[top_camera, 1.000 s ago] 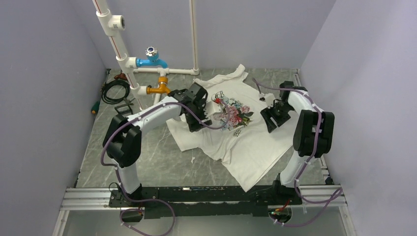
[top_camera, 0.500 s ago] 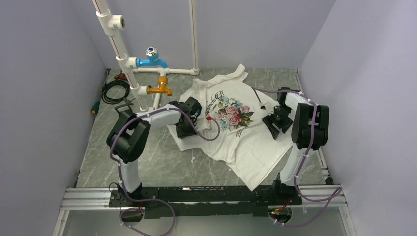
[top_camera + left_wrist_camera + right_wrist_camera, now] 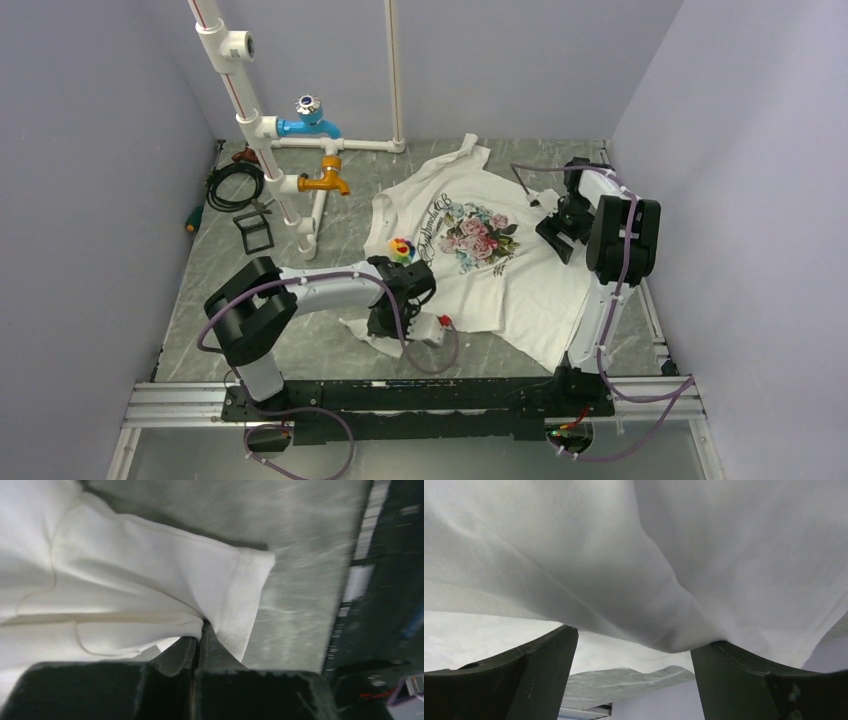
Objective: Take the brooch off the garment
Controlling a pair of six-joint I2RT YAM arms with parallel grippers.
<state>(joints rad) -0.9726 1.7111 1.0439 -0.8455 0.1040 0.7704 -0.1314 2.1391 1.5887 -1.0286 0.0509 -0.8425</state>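
Note:
The garment (image 3: pixel 500 290), a white T-shirt with a floral print, lies spread across the table's middle and right. The brooch (image 3: pixel 402 247), a small round multicoloured pin, sits on the shirt left of the print. Nearer than the brooch, my left gripper (image 3: pixel 385 325) is shut on the shirt's left sleeve edge. In the left wrist view the white cloth (image 3: pixel 125 580) is pinched at the closed tips of the gripper (image 3: pixel 200 630). My right gripper (image 3: pixel 555 232) stands open at the shirt's lower body, and cloth (image 3: pixel 674 555) drapes over its spread fingers (image 3: pixel 544 665).
A white pipe frame with a blue tap (image 3: pixel 308 122) and an orange tap (image 3: pixel 325 180) stands at the back left. A coiled black cable (image 3: pixel 235 185) and a small black frame (image 3: pixel 255 232) lie beside it. A metal rail (image 3: pixel 400 395) runs along the near edge.
My left gripper closed and moved toward the near edge, taking the shirt's left sleeve with it; the brooch now shows. The right gripper drew back toward the far right and opened wider.

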